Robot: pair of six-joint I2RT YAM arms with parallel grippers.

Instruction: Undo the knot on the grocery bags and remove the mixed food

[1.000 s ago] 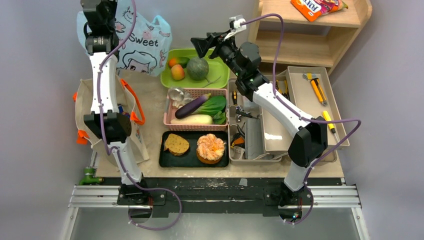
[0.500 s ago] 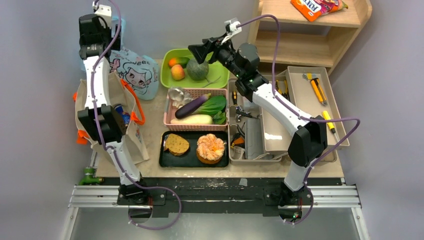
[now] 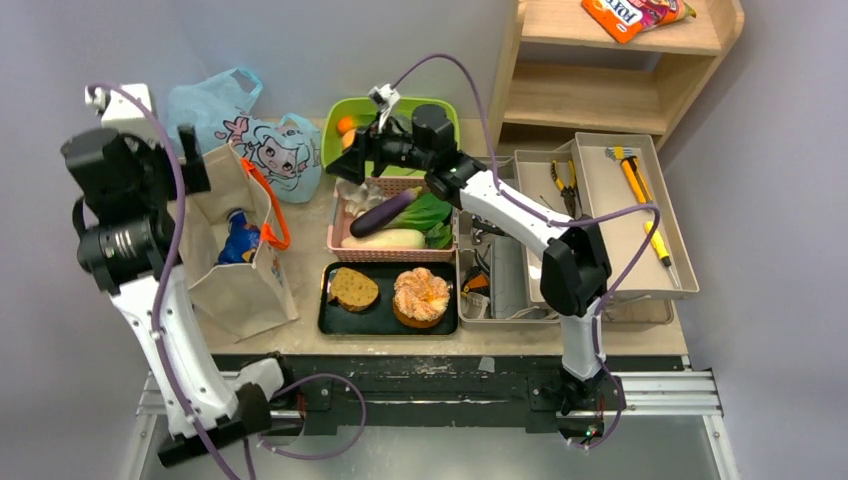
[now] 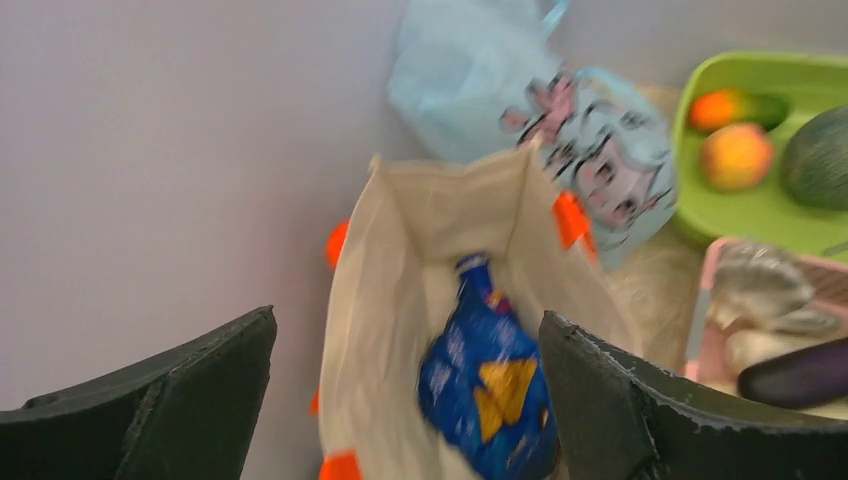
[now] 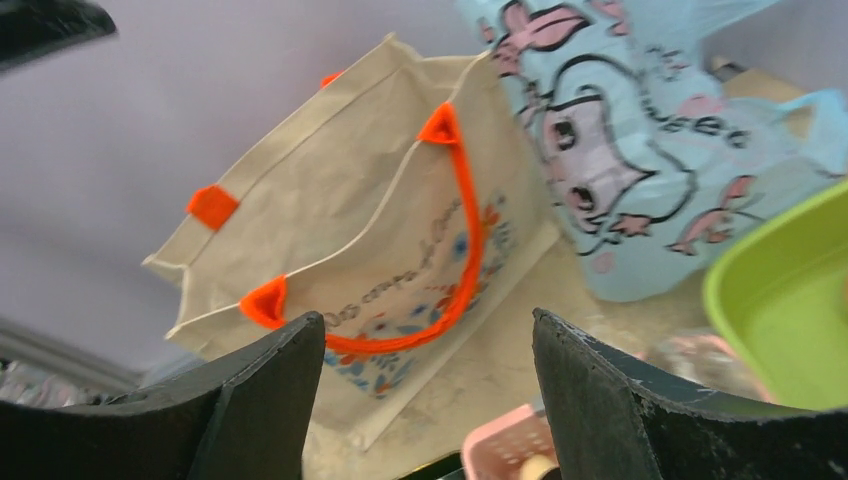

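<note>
The light-blue plastic bag (image 3: pixel 262 140) lies slumped on the table behind the beige canvas tote (image 3: pixel 235 290), its handles standing as loose loops; no knot shows. Inside the tote lies a blue snack pack (image 4: pixel 490 390). My left gripper (image 4: pixel 407 320) hangs open and empty above the tote's mouth. My right gripper (image 5: pixel 430 318), open and empty, hovers at the pink basket's far left corner (image 3: pixel 340 168), facing the tote's orange handle (image 5: pixel 455 270). An orange (image 4: pixel 715 108), a peach (image 4: pixel 735 155) and a green melon (image 4: pixel 815 155) rest in the green tray (image 4: pixel 760 215). An eggplant (image 3: pixel 383 213), greens (image 3: pixel 430 212) and a radish (image 3: pixel 385 239) fill the pink basket.
A black tray (image 3: pixel 335 318) at the front carries a brown bread slice (image 3: pixel 353 288) and an orange-topped pastry (image 3: pixel 421 296). An open toolbox (image 3: pixel 610 200) with pliers and screwdrivers lies to the right. A wooden shelf (image 3: pixel 600 95) at the back right bears an orange snack packet (image 3: pixel 630 15).
My left gripper opened and let go of the light-blue bag, which dropped to the table. The left arm swung left and nearer, over the tote. My right gripper moved left and down toward the basket.
</note>
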